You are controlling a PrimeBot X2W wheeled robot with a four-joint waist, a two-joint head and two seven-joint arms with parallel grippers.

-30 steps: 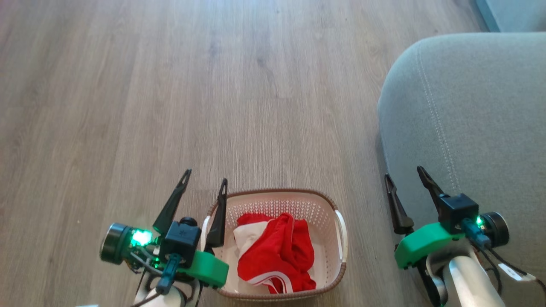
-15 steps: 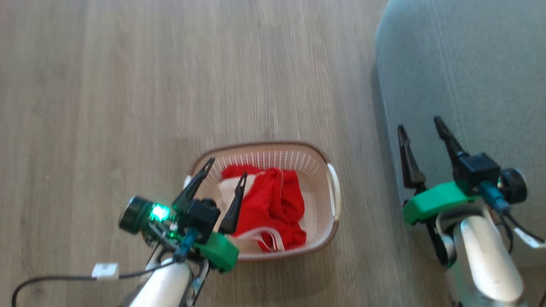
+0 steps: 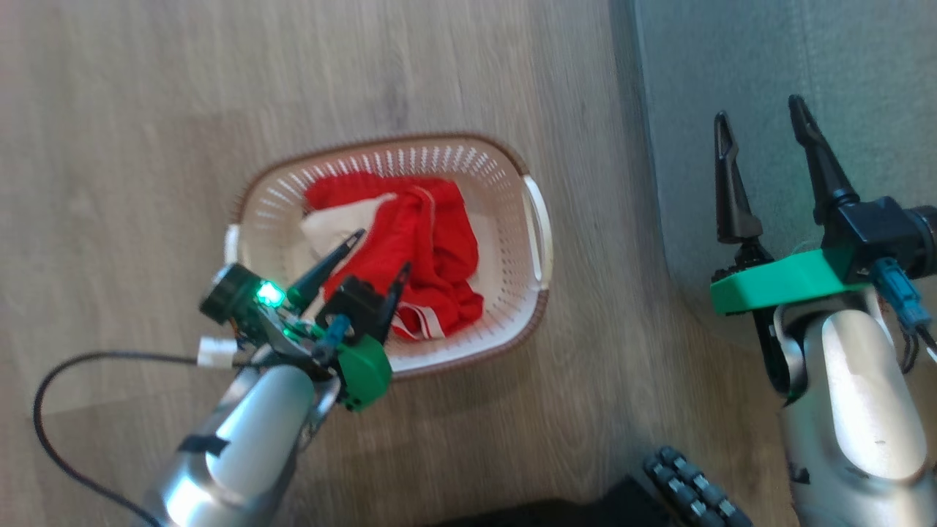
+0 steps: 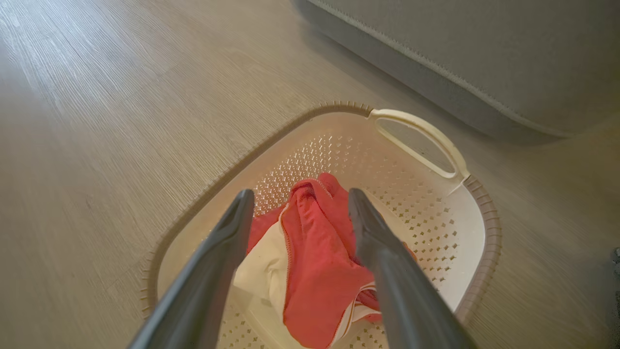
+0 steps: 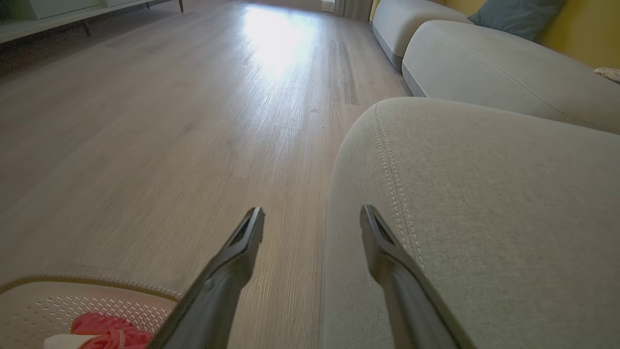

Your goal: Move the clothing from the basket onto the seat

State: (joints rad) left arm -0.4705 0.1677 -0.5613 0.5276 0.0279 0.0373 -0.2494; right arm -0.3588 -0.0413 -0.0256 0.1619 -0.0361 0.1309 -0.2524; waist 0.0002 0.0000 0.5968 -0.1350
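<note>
The red clothing [image 3: 417, 241] with white bands lies bunched in the cream basket [image 3: 505, 190] on the floor; it also shows as the clothing [image 4: 315, 257] inside the basket [image 4: 460, 232]. My left gripper [image 3: 381, 252] hangs open above the near side of the pile, fingers straddling the red fabric in the left wrist view, its gripper [image 4: 298, 203] holding nothing. My right gripper [image 3: 761, 124] stands open over the edge of the grey seat [image 3: 842, 66], empty. The seat [image 5: 484, 194] with pale stitching sits right of the basket [image 5: 58, 300].
Wood floor surrounds the basket. A black cable [image 3: 51, 395] loops from my left arm. A dark ridged part of my base [image 3: 688, 490] shows at the bottom. More grey sofa cushions [image 5: 508, 63] and a blue pillow [image 5: 513, 12] lie farther back.
The head camera has tilted down, so the whole scene shifted. My left gripper has moved in over the basket and lowered toward the clothing. The right gripper stays open beside the seat.
</note>
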